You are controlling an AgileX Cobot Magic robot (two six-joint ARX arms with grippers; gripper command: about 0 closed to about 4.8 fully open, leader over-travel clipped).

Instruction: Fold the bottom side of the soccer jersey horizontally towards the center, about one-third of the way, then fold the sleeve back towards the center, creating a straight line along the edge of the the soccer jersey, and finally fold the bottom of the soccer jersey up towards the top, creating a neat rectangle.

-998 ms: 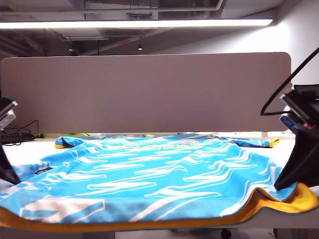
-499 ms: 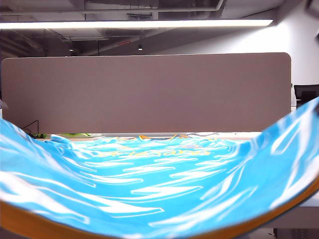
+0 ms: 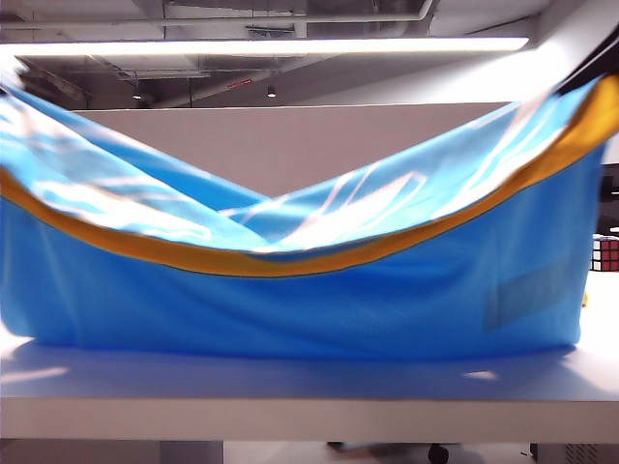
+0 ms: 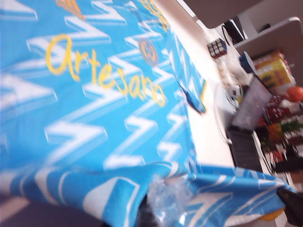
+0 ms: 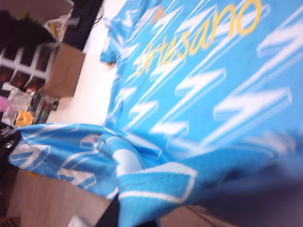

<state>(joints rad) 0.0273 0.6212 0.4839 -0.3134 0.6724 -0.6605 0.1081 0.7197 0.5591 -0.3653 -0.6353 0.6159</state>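
Above table (image 3: 290, 391) | soccer jersey (image 3: 290, 309) hem lifted | wrist views: yellow lettering

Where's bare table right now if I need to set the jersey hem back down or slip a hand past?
Bare strip of table runs along the near edge, in front of the hanging soccer jersey. Another pale strip lies beside the jersey toward the puzzle cube. Beyond that strip it is crowded with clutter. Left gripper and right gripper, both shut, are partly behind lifted cloth.

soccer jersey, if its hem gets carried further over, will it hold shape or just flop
The soccer jersey will likely flop: lifted at both ends, its yellow hem sags in a deep curve. It seems light and thin, hanging smooth from the shut left tool and right tool, which are partly hidden. It bunches near the grip, so expect wrinkles.
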